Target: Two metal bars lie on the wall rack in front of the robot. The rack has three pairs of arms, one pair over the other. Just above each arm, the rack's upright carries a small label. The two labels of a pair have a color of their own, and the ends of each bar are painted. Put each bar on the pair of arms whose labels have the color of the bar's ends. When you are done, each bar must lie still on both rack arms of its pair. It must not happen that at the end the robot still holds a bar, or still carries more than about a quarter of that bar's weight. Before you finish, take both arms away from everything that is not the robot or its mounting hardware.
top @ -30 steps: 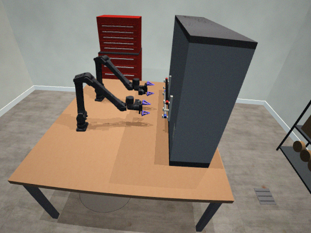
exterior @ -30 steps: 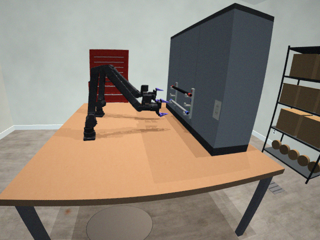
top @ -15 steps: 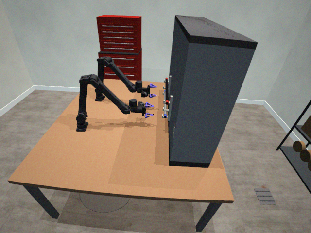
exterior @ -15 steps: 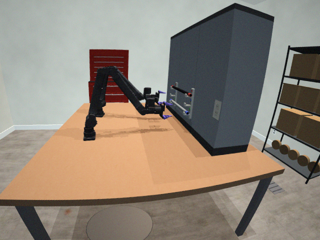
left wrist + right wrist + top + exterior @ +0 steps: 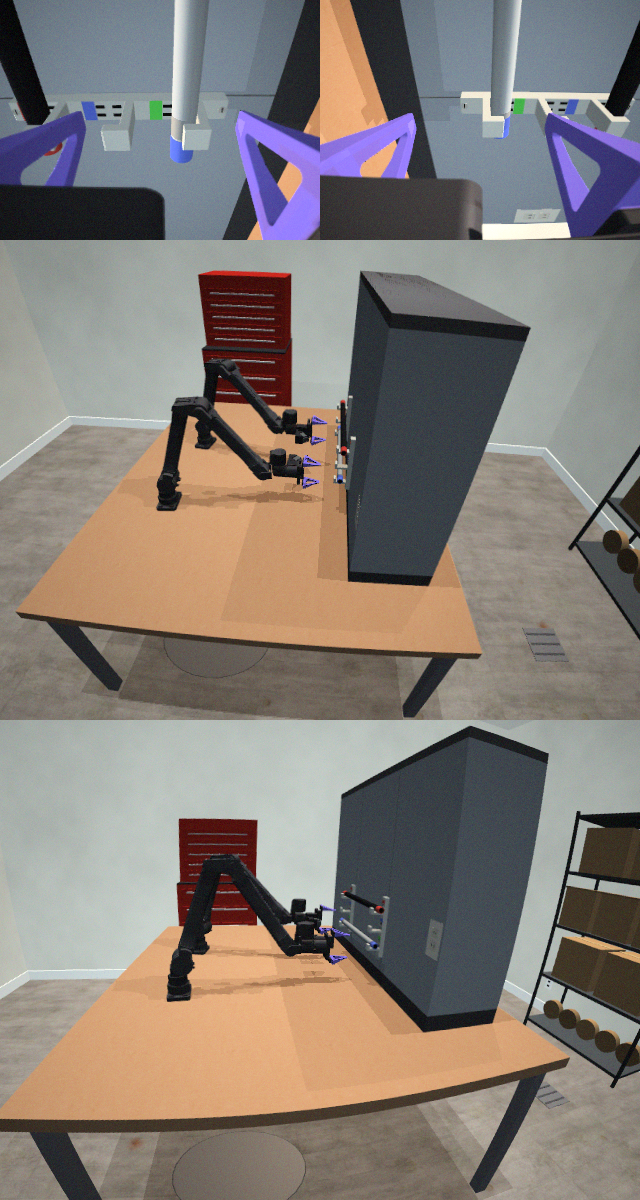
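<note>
A black bar with red ends [image 5: 343, 426] [image 5: 362, 900] [image 5: 25, 80] [image 5: 632, 70] lies on the top pair of rack arms, by the red labels. A white bar with blue ends [image 5: 357, 931] [image 5: 190, 60] [image 5: 505, 60] lies on the lowest pair, by the green labels [image 5: 156, 110] [image 5: 519, 106]. The middle pair, with blue labels [image 5: 89, 111] [image 5: 571, 106], holds no bar. My left gripper [image 5: 321, 430] [image 5: 330, 919] [image 5: 160, 119] and right gripper [image 5: 315, 471] [image 5: 342, 945] [image 5: 481, 120] are open and empty, short of the rack, facing the white bar's two ends.
The white rack uprights [image 5: 353, 462] [image 5: 386, 926] are fixed to a tall grey cabinet [image 5: 413, 446] [image 5: 413, 875], which stands on the wooden table [image 5: 206, 570] [image 5: 206, 1050]. An outlet plate [image 5: 434, 939] [image 5: 537, 215] is on the cabinet face, beyond the right end of the rack.
</note>
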